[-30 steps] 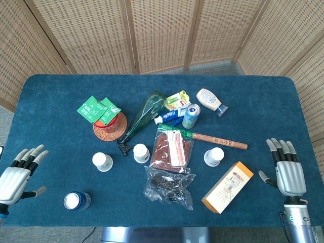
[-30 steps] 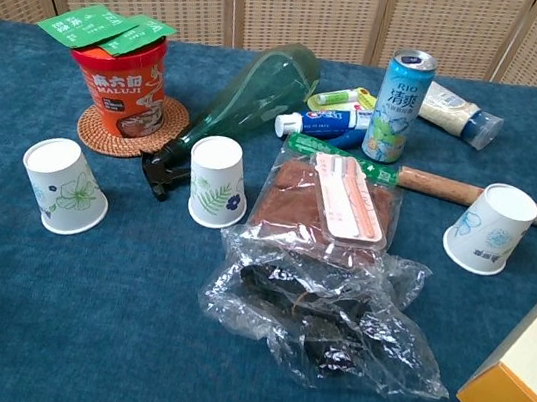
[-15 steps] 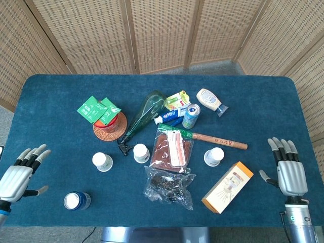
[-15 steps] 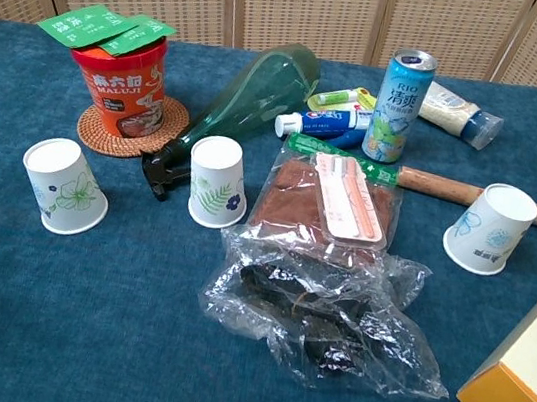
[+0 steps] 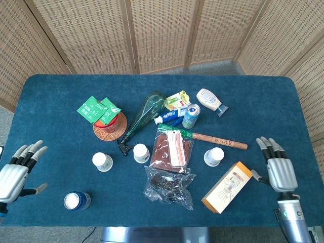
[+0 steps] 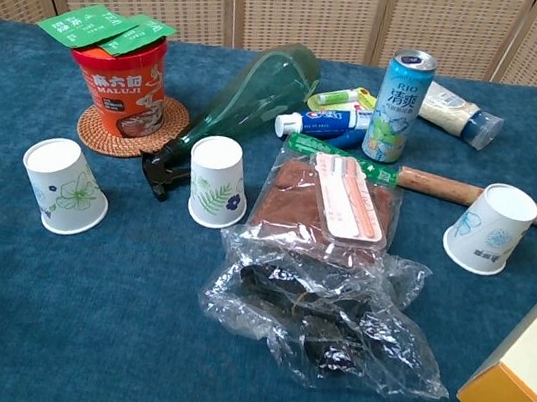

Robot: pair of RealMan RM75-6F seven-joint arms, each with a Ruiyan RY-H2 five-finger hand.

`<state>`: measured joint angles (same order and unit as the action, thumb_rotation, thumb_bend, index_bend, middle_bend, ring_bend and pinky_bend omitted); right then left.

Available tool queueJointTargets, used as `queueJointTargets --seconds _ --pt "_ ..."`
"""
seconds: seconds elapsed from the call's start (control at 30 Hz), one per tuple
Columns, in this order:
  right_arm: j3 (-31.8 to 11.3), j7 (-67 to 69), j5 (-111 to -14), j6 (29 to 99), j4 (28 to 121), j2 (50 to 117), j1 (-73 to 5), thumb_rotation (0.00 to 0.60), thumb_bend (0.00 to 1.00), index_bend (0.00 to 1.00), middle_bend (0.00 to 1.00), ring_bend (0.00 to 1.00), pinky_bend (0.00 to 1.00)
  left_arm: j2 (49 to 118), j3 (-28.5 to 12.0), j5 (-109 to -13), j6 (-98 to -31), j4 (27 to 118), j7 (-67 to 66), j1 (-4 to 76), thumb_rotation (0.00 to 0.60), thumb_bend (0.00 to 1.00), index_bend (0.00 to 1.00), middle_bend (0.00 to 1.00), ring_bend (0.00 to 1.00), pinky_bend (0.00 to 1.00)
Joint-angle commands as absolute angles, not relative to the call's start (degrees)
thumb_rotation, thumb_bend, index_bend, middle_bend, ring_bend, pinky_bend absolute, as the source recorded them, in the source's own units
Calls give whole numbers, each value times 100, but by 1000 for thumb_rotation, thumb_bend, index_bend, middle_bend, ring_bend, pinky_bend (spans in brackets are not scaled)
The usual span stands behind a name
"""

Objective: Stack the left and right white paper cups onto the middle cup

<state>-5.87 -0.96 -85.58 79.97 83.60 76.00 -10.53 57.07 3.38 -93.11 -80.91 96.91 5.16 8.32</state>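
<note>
Three white paper cups stand upside down on the blue table. The left cup (image 5: 102,162) (image 6: 64,187) has a flower print. The middle cup (image 5: 141,153) (image 6: 218,182) stands beside a green bottle's cap. The right cup (image 5: 214,157) (image 6: 489,229) stands below a wooden handle. My left hand (image 5: 15,174) hovers at the table's front left with fingers spread, holding nothing. My right hand (image 5: 276,169) hovers at the front right, fingers spread and empty, right of an orange box. Neither hand shows in the chest view.
A green bottle (image 5: 144,116) lies on its side behind the middle cup. A brown packet (image 5: 172,149), a clear bag (image 5: 168,186), an orange box (image 5: 228,187), a wooden-handled tool (image 5: 217,139), a red noodle cup (image 5: 106,121), a drink can (image 5: 191,115) and a blue-topped jar (image 5: 76,201) crowd the table.
My right hand has moved a little left and forward, toward the orange box. My left hand has shifted slightly. The cups have not moved.
</note>
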Motion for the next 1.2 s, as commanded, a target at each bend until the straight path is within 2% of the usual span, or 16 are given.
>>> queueJointTargets --seconds 0.03,0.9,1.2 --pt "-601 -30 -8550 7631 8425 7608 -1309 600 246 69 0 0 193 5637 332 -9263 -8064 9767 541 829 600 213 40 0 0 51" --pt "-753 -1131 -8070 6452 8573 8184 -2315 600 240 75 0 0 197 5518 231 -9160 -8031 9695 832 868 600 213 40 0 0 52" --pt "-730 -1062 -7973 6403 8332 8273 -2398 600 243 93 48 0 284 5506 232 -9170 -8026 9678 897 867 600 211 41 0 0 51"
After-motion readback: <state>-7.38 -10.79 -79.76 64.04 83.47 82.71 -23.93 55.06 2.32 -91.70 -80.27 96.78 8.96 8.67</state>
